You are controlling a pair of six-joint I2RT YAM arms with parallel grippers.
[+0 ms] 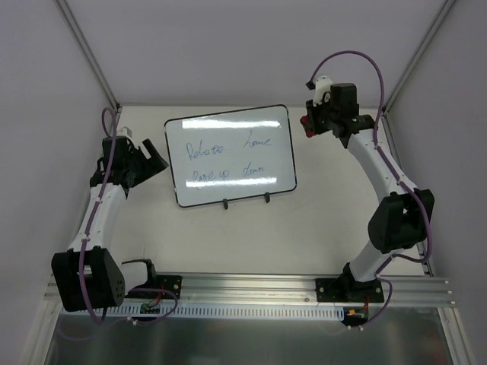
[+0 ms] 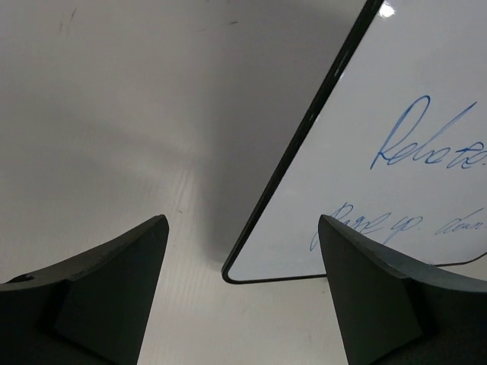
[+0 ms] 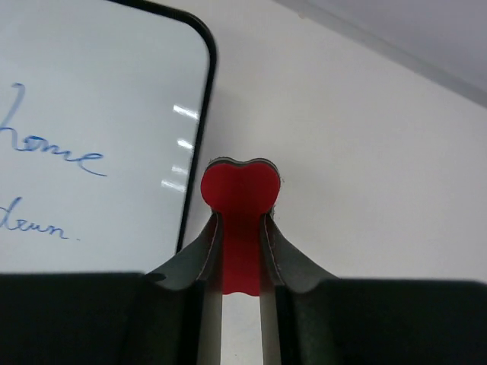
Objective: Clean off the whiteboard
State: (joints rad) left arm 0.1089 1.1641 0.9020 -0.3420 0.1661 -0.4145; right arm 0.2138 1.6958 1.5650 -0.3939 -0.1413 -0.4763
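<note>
So the gripper point(image 3: 240, 228) sits bottom center, both fingers pinched tight on a red eraser point(image 3: 239, 190). Its rounded, heart-looking end pokes up past the tips. The whiteboard point(image 3: 99, 99) fills the upper left, with its black rounded corner near top center. The blue writing point(image 3: 53, 148) at the left edge reads something like "home", though part of it is cut off. The pale table point(image 3: 365, 167) takes up the right side.

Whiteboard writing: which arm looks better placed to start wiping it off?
Right, probably. The right gripper is shut on the red eraser beside the whiteboard; the left gripper is open, holding nothing.
</note>
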